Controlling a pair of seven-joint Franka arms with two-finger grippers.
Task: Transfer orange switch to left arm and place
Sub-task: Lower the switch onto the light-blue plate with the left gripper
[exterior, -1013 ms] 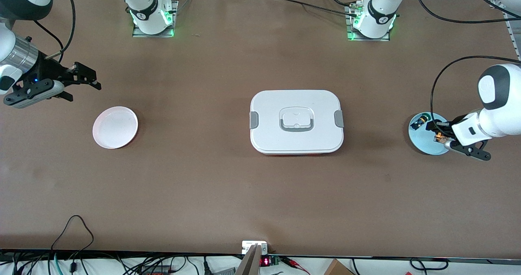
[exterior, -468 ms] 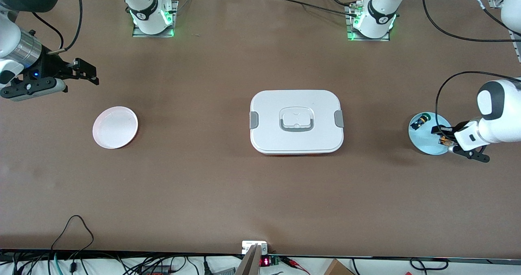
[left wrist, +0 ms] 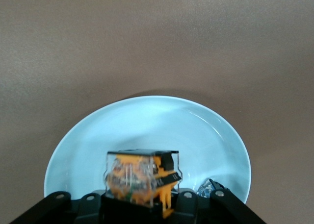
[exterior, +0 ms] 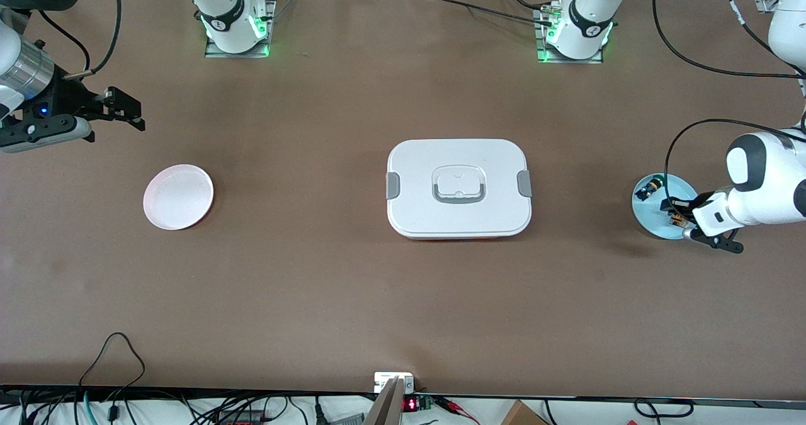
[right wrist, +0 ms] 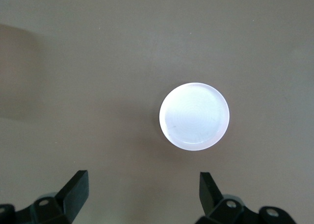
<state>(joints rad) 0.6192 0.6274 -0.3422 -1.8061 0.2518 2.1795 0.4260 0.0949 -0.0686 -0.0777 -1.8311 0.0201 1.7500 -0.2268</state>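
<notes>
The orange switch (left wrist: 142,177), a clear block with orange insides and a black top, sits between the fingers of my left gripper (left wrist: 142,207). That gripper (exterior: 675,214) is opening to let go of the switch (exterior: 677,216) just over the light blue plate (exterior: 652,217) at the left arm's end of the table. The white box (exterior: 458,187) stands in the middle of the table. My right gripper (exterior: 129,111) is open and empty in the air at the right arm's end. In the right wrist view its jaws (right wrist: 142,189) stand wide apart.
A pink-white plate (exterior: 178,196) lies at the right arm's end and shows in the right wrist view (right wrist: 194,116). A small black-and-green part (exterior: 647,189) lies on the blue plate (left wrist: 147,121), farther from the front camera than the switch.
My right gripper has drawn back from the pink plate toward the right arm's end of the table. My left arm has shifted; its gripper stays over the blue plate with the switch.
</notes>
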